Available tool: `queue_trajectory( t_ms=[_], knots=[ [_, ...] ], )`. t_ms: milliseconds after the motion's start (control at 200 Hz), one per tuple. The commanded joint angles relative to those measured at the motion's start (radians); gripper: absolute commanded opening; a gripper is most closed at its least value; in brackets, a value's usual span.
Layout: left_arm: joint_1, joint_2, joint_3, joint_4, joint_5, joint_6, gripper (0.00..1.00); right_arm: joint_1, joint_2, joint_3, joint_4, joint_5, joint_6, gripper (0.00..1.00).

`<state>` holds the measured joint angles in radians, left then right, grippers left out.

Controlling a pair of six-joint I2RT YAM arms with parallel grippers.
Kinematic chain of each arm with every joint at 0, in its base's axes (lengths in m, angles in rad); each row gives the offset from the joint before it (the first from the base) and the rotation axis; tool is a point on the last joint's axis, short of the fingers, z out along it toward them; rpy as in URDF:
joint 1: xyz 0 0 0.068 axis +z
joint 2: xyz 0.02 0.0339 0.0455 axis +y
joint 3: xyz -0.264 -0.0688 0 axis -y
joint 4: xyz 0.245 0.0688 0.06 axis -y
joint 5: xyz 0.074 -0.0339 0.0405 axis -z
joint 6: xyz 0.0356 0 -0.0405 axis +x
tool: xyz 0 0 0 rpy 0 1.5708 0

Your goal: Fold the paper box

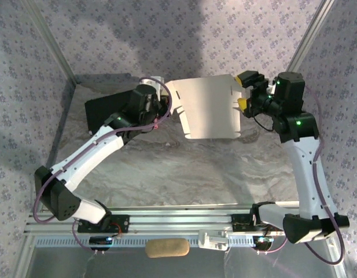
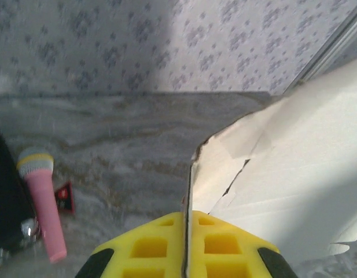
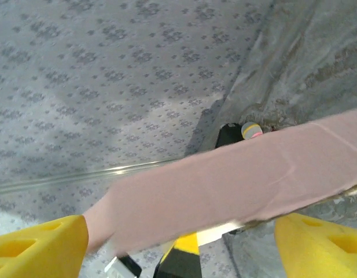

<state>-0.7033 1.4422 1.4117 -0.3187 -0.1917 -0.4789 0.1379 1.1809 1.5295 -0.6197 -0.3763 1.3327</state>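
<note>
Paper box (image 1: 207,110) tight in extended left end effector (image 2: 185,249) (right end effector (image 1: 242,92) agape)

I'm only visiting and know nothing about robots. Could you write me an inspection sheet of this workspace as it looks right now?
Surface: grey marbled table, no spills seen.
Job's things: paper box, partly folded, between the arms, white side towards the overhead camera.
Clutter: black case; pink toy microphone beside it; tan oblong thing at the near rail.
Grippers: left tool shut on the box's edge; right tool open, astride the opposite edge.
Cables: purple cables run along both arms.
Surroundings: patterned fabric walls, metal frame posts.
</note>
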Motion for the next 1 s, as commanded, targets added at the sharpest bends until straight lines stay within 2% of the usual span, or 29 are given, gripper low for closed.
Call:
queue_trajectory(
  t_ms=[0,255,420,694,994],
  knots=[
    [-0.014,0.055,0.065,-0.275,-0.018,-0.171,0.00,0.045,-0.005,0.044,-0.092,0.075,-0.104,0.88],
    [-0.074,0.111,0.050,-0.353,-0.082,-0.184,0.00,0.200,-0.033,-0.048,-0.078,0.223,-0.127,0.89],
    [-0.082,0.106,-0.093,-0.221,-0.110,-0.149,0.00,0.255,-0.027,-0.188,0.061,0.226,-0.110,0.87],
    [-0.129,0.072,-0.326,0.093,-0.150,0.067,0.00,0.285,0.099,-0.285,0.274,0.142,-0.099,0.83],
    [-0.127,0.041,-0.437,0.197,-0.126,0.146,0.00,0.288,0.278,-0.408,0.561,0.035,-0.011,0.70]
  ],
)
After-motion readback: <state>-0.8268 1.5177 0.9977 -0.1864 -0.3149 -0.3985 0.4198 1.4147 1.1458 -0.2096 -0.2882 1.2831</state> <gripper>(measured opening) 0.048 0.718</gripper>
